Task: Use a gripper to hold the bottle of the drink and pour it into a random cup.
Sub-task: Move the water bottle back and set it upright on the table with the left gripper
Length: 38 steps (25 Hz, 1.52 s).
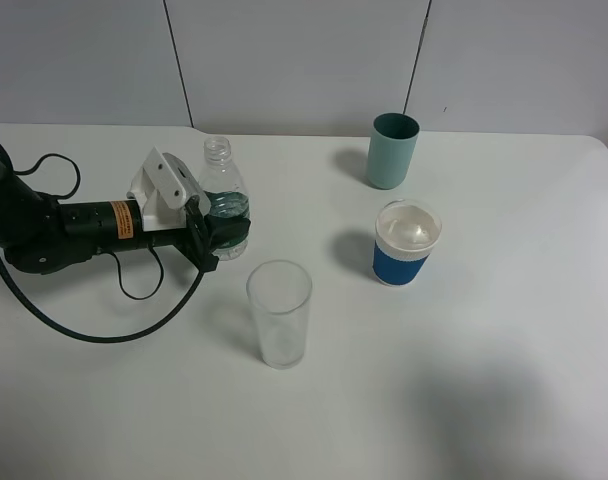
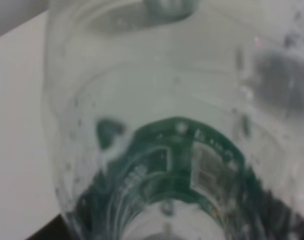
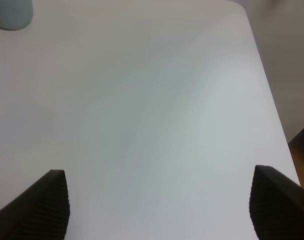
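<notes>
Left gripper (image 1: 216, 238) clamped on the bottle of the drink (image 1: 224, 198), upright at ten o'clock on the table (image 1: 504, 400). Right gripper (image 3: 157, 210) wide open, empty. Best lifted straight, kept vertical, carried toward three o'clock to the cup (image 1: 406, 242), then tilted slowly over its rim.

You see a bottle (image 1: 224, 195) of clear, glossy plastic with a green label, a tall transparent glass (image 1: 279, 313), a matt teal cup (image 1: 392, 150), and a smooth white tabletop (image 1: 464, 400) with a dull sheen.
</notes>
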Tool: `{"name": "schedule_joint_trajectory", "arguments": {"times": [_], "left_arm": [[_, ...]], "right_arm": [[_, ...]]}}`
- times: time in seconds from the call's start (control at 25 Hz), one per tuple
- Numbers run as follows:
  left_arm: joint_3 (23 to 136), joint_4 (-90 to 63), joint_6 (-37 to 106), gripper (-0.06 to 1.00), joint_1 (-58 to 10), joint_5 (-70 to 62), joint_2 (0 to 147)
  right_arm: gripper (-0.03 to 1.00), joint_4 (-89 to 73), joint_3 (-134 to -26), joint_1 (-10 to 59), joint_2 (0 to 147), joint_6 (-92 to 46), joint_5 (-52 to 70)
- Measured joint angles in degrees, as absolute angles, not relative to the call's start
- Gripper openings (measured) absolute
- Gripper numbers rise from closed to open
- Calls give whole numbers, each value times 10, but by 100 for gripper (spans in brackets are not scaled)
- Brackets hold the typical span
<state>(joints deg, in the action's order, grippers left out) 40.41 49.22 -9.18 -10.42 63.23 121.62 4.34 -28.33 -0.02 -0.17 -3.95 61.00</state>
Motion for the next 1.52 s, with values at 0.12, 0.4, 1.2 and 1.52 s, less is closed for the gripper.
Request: {"name": "schedule_joint_trajectory", "arguments": {"times": [0.12,0.4,1.2,1.52], "left_arm": [[404,492,-88,46,-104,641,1216],[404,491,-87,46,-104,664,1233],[402,489,-173,93,-104,687,1241],[400,490,-183,99,-112,656,1200]], "right_arm": [[74,43,-283,0,-2,-39,610],[74,43,-283,0,-2,-39,610],[74,43,-283,0,-2,-39,610],[74,43,-283,0,-2,-39,610]]}}
